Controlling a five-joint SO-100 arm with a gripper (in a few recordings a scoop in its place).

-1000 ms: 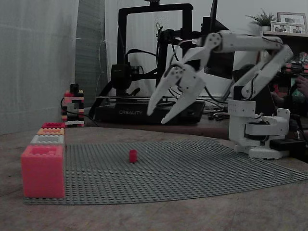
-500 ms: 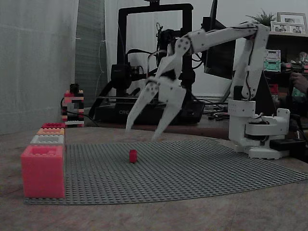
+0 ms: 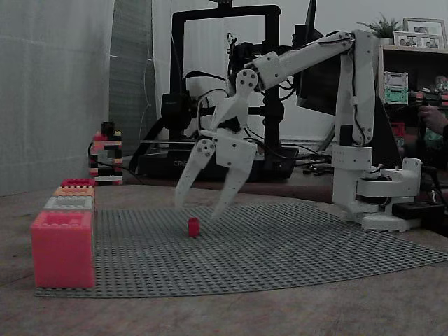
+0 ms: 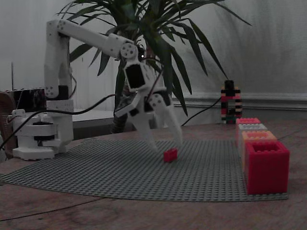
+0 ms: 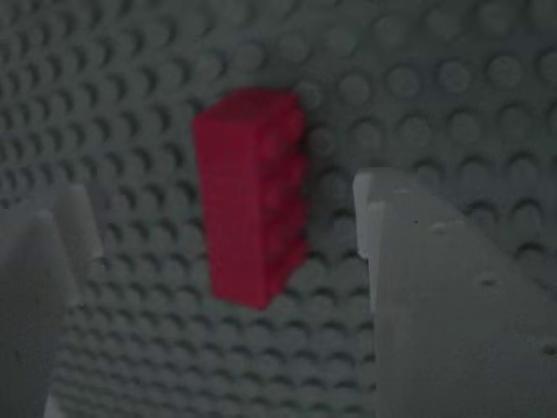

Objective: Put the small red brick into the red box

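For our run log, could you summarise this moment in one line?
gripper: open over small red brick | brick: ungrasped on baseplate | red box: apart

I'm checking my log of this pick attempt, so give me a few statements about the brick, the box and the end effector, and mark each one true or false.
1. The end effector hangs open over the small red brick. True.
2. The brick is inside the red box. False: it stands on the grey baseplate, apart from the box.
3. The red box is open at the top. True.
4. The arm is black. False: it is white.
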